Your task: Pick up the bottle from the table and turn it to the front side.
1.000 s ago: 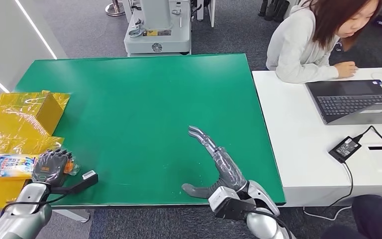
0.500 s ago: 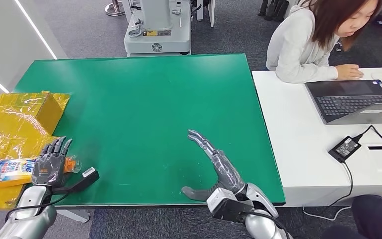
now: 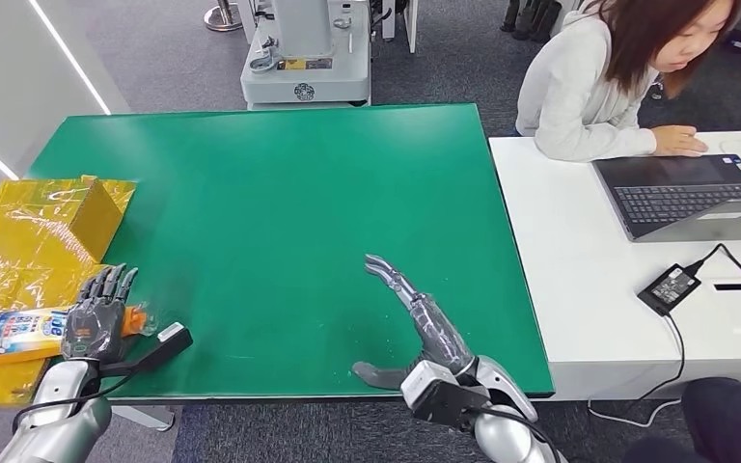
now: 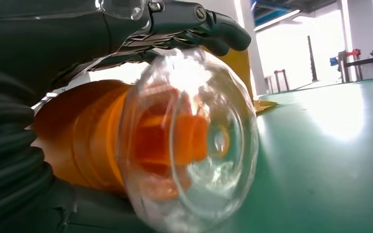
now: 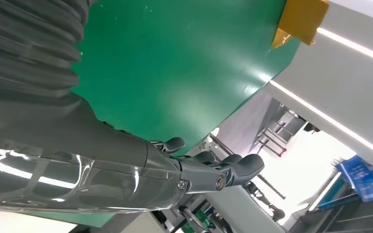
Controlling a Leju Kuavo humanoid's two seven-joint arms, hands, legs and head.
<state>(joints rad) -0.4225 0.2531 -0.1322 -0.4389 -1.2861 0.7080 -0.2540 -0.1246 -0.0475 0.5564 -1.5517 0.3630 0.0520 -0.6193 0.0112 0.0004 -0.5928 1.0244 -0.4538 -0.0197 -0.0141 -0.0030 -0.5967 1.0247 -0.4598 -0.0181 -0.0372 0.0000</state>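
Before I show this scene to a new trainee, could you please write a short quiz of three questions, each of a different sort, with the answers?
1. True or false: the bottle stands upright on the green table.
2. Which hand is over the bottle? A) left hand B) right hand C) the person's hand
3. Fill in: the bottle's clear cap covers an ______ nozzle.

Key:
1. False; it lies on its side at the table's left edge, partly on the yellow wrapping.
2. A.
3. Orange.
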